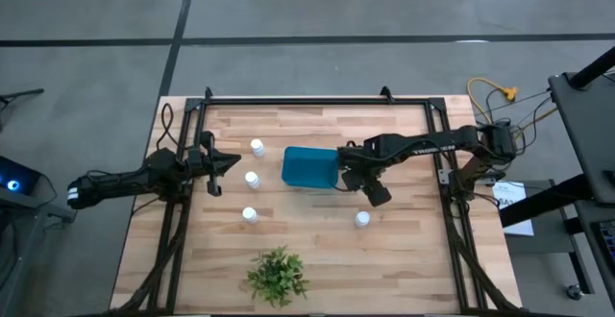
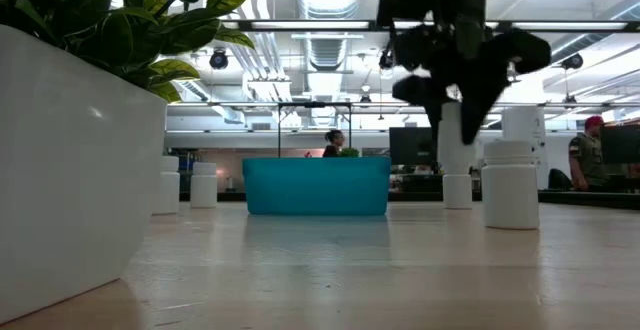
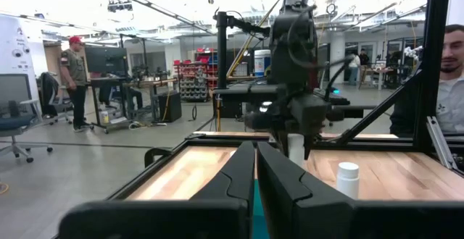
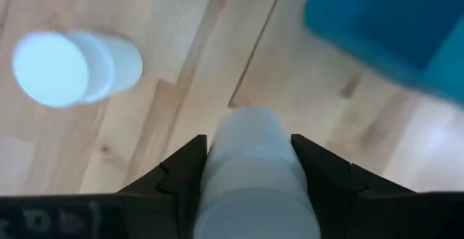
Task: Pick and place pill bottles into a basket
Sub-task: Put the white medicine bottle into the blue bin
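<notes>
1. The basket [image 1: 309, 167] sat near the middle of the wooden table [image 1: 404, 250] and serves as the landmark here.
2. The right gripper [image 1: 360, 184] hovered just off the basket's right-hand front corner in the high view, raised above the tabletop.
3. Its two fingers were clamped on a held pill bottle [image 4: 254, 168], which sat squarely between them in the right wrist view, cap end toward the wrist.
4. In the low view that bottle hung clear of the table, to the right of the basket.
5. A loose bottle [image 1: 362, 219] stood on the table beyond the gripper, farther from the basket's right front corner.
6. Three more bottles stood left of the basket in the high view: one [image 1: 258, 147] toward the back, one [image 1: 252, 179] just beside its left side, one [image 1: 250, 215] toward the front.
7. The left gripper [image 1: 229, 164] waited farther left of the basket, past those bottles, fingers pressed together with nothing between them.
8. A potted plant [image 1: 278, 276] stood in front of the basket, near the table's front edge.
</notes>
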